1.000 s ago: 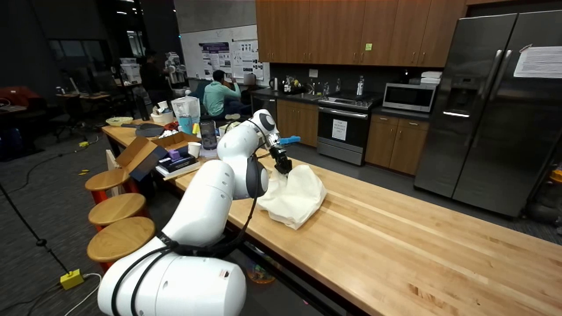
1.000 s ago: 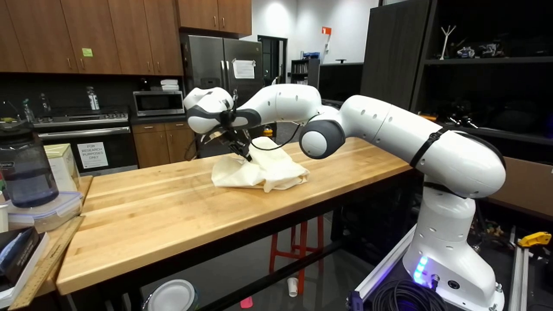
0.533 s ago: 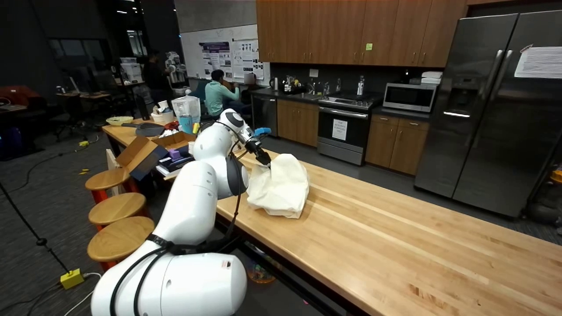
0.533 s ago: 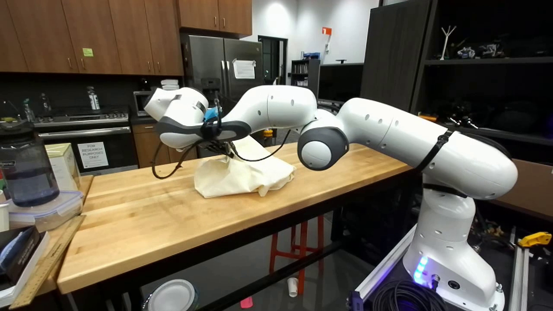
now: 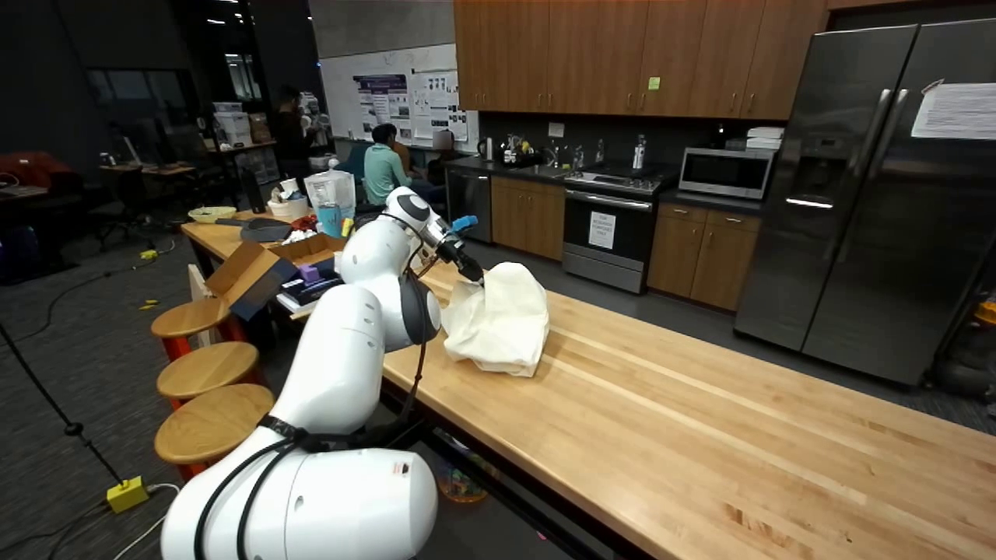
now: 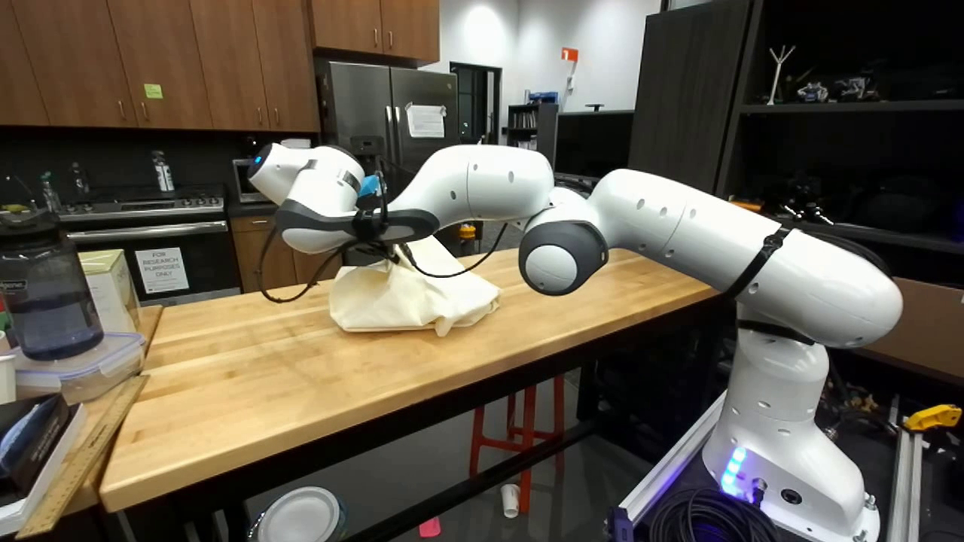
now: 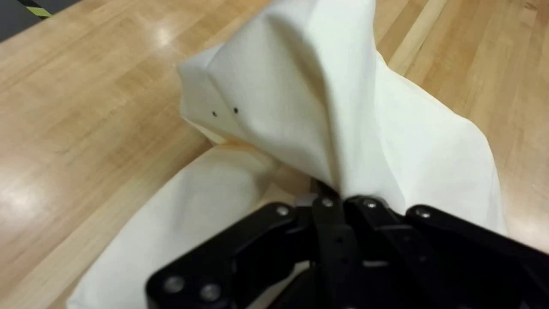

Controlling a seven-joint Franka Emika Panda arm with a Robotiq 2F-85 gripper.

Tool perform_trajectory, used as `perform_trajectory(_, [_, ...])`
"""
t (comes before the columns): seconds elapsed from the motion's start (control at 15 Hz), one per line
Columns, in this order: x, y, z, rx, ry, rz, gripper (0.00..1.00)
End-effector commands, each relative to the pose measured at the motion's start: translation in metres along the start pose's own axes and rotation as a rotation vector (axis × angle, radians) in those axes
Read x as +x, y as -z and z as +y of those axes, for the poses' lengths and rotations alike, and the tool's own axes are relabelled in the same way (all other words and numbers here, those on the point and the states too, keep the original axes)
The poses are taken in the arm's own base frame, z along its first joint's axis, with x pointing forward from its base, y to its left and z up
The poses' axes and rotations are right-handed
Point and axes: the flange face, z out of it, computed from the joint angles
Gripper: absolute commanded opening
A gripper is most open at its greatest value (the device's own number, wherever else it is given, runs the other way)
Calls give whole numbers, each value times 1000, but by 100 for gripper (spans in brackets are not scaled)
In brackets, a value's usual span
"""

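Operator: What is found nearest?

Inspector: Your pincer (image 7: 339, 195) is closed. By the wrist view it grips a fold of the cream cloth (image 7: 274, 94), though the exact bite behind the tips is hidden. The remainder of the cloth lies heaped beneath on the desk (image 7: 85, 128); two small dark dots show on its side.

Operator: How should this hold be worked?

Inspector: In my judgement, keep it firm and travel slowly. You have only a small part of the fabric, and a jerk could pull it free. Lift a little before any sideways move, so the trailing hem does not tuck under. Watch the black cable (image 6: 280, 300), which loops close beside the cloth in an exterior view; a snag there is possible.

Operator: What differs from a second ago?

Inspector: In both exterior views the cloth and your pincer sit farther along the desk, toward the dark-lidded bottle (image 6: 49, 301). The cloth's raised peak stands more upright. You see less of the pincer in an exterior view, where the arm (image 6: 504, 181) hides most of it. Farther back, the stove (image 5: 599, 264) and the refrigerator (image 5: 864, 187) show no change.
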Motion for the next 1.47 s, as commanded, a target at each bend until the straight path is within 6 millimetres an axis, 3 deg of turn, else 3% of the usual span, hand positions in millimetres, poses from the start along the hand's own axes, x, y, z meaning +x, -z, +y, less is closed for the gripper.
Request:
perform_trajectory(0.0, [-40, -31, 3, 19, -67, -3, 1])
perform_trajectory(0.33, [-70, -89, -1, 130, -116, 23, 1])
perform_trajectory(0.73, [-58, -116, -7, 241, -61, 30, 1])
perform_trajectory(1.07, [-50, -105, -15, 284, -4, 53, 1])
perform_trajectory(1.4, [-31, -63, -11, 207, 83, 1, 1])
